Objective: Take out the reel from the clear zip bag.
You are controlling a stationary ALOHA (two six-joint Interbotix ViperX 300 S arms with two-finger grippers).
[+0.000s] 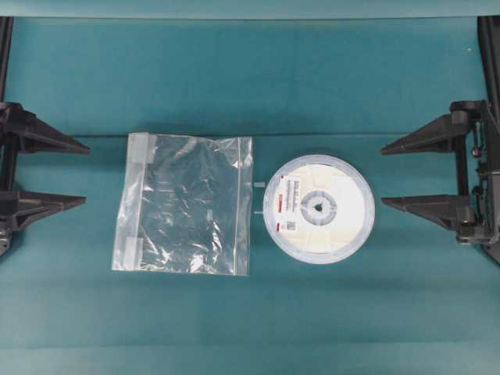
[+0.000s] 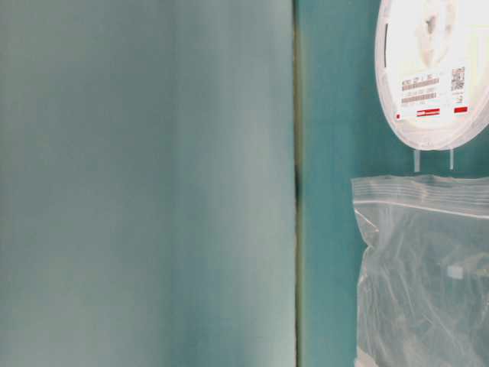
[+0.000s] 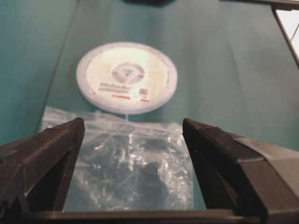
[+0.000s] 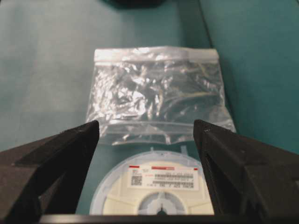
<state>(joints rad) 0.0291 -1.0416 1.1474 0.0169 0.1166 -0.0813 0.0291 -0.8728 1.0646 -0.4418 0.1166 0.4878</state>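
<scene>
Teal table (image 1: 234, 78), seam across. Reel (image 1: 319, 208): flat, outside the bag, just ahead of the right gripper (image 1: 383, 173), jaws wide apart, empty; white label, red marks, print illegible. Clear zip bag (image 1: 186, 205): flat, empty, ahead of the left gripper (image 1: 86, 173), jaws likewise apart.

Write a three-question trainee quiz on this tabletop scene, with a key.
1. True or false: the reel lies inside the clear zip bag.
2. In the overhead view, the reel lies to which side of the bag? A) left B) right C) on top of it
3. How do the jaws of the left gripper and the right gripper stand?

Key: 1 false, it lies outside on the teal table. 2 B. 3 Both open, holding nothing.
</scene>
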